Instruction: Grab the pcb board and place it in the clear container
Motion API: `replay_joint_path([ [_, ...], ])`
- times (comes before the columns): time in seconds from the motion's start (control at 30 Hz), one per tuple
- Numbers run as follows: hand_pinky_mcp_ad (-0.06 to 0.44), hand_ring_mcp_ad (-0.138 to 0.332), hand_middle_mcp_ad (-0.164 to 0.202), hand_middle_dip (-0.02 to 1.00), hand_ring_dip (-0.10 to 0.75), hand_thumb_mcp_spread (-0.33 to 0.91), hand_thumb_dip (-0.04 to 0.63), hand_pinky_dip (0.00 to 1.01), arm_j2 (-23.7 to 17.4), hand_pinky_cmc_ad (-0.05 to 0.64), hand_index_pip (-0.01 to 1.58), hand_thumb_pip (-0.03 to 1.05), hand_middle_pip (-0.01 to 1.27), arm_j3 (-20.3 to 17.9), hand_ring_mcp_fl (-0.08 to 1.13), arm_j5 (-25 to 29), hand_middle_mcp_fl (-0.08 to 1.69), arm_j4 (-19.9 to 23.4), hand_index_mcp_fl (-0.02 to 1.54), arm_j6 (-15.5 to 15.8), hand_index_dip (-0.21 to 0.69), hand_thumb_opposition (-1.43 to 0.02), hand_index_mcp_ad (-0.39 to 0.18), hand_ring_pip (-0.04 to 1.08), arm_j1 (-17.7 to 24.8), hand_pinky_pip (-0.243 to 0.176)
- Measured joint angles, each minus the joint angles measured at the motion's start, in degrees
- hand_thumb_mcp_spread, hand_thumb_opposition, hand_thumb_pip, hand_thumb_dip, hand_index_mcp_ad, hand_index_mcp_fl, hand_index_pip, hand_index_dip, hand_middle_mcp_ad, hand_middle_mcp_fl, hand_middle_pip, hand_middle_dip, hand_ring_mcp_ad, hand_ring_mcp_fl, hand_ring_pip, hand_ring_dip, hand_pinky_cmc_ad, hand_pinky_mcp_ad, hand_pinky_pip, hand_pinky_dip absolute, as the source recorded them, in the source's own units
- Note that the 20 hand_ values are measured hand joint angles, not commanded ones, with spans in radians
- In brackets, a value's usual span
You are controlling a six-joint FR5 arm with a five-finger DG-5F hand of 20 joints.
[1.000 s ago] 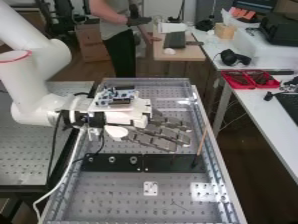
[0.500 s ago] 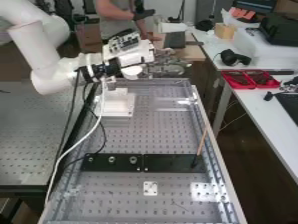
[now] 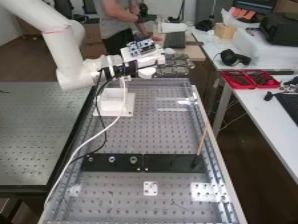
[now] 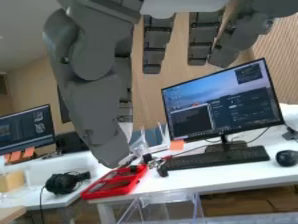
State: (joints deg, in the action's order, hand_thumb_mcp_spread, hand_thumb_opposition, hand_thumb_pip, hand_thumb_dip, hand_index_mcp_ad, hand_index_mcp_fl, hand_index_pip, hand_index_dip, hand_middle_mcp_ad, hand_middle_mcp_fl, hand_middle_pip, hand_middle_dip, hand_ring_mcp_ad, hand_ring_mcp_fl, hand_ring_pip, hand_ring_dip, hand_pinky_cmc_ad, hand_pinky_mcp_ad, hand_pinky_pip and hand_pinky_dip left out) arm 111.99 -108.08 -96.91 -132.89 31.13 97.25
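White arm [image 3: 63, 47] enters from upper left; hand [image 3: 174, 65] at far end of perforated bench [image 3: 120, 200], fingers extended; clear container [image 3: 174, 109] near that end, right of white block [image 3: 113, 102]; black plates [image 3: 112, 161] laid end to end across bench; tilted thin stick [image 3: 201, 141] at right-hand plate; small white square board [image 3: 150, 188] nearer the camera.

The clear container [image 3: 174, 109] sits toward the far end of the perforated bench [image 3: 126, 137], its walls see-through. Nearer me, a small white plate [image 3: 150, 188] with dark spots lies flat; I can't tell whether it's the PCB.
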Motion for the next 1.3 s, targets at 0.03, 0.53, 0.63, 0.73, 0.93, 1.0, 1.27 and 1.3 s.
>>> replay_joint_path([
  [0.03, 0.145, 0.164, -0.028, 0.15, 0.059, 0.72, 0.239, 0.20, 0.5, 0.326, 1.31, 0.43, 0.13, 0.4, 0.06, 0.4, 0.12, -0.6, 0.64, 0.2, 0.096, -0.91, -0.206, 0.09, 0.4, -0.042],
  [0.53, 0.145, 0.164, -0.026, 0.15, 0.059, 0.72, 0.239, 0.20, 7.1, 0.326, 1.30, 0.43, 0.13, 6.6, 0.06, 4.2, 0.12, -6.6, 0.65, 0.9, 0.106, -0.91, -0.206, 0.09, 3.7, -0.045],
  [0.63, 0.145, 0.164, -0.026, 0.15, 0.059, 0.72, 0.239, 0.20, 8.6, 0.326, 1.30, 0.43, 0.13, 8.0, 0.06, 4.8, 0.12, -8.3, 0.65, 1.1, 0.106, -0.91, -0.206, 0.09, 3.9, -0.042],
  [0.73, 0.145, 0.164, -0.026, 0.15, 0.059, 0.72, 0.239, 0.20, 10.0, 0.326, 1.30, 0.43, 0.13, 9.6, 0.06, 5.4, 0.12, -10.0, 0.65, 1.3, 0.106, -0.91, -0.206, 0.09, 4.0, -0.045],
  [0.93, 0.145, 0.164, -0.026, 0.15, 0.059, 0.72, 0.239, 0.20, 11.3, 0.326, 1.30, 0.43, 0.13, 11.0, 0.06, 5.9, 0.12, -12.2, 0.65, 1.4, 0.106, -0.91, -0.206, 0.09, 4.0, -0.045],
  [1.0, 0.145, 0.164, -0.026, 0.15, 0.059, 0.72, 0.239, 0.20, 11.6, 0.326, 1.30, 0.43, 0.13, 11.3, 0.06, 5.9, 0.12, -12.9, 0.65, 1.4, 0.106, -0.91, -0.206, 0.09, 3.9, -0.045],
  [1.27, 0.147, 0.164, -0.026, 0.15, 0.059, 0.62, 0.241, 0.20, 11.7, 0.326, 1.17, 0.40, 0.13, 11.8, 0.06, 5.7, 0.07, -14.4, 0.39, 1.0, 0.110, -0.86, -0.202, 0.09, 3.8, -0.045],
  [1.3, 0.147, 0.164, -0.026, 0.15, 0.059, 0.61, 0.241, 0.20, 11.7, 0.326, 1.16, 0.40, 0.13, 11.9, 0.06, 5.7, 0.07, -14.6, 0.32, 1.0, 0.110, -0.87, -0.188, 0.09, 3.8, -0.045],
])
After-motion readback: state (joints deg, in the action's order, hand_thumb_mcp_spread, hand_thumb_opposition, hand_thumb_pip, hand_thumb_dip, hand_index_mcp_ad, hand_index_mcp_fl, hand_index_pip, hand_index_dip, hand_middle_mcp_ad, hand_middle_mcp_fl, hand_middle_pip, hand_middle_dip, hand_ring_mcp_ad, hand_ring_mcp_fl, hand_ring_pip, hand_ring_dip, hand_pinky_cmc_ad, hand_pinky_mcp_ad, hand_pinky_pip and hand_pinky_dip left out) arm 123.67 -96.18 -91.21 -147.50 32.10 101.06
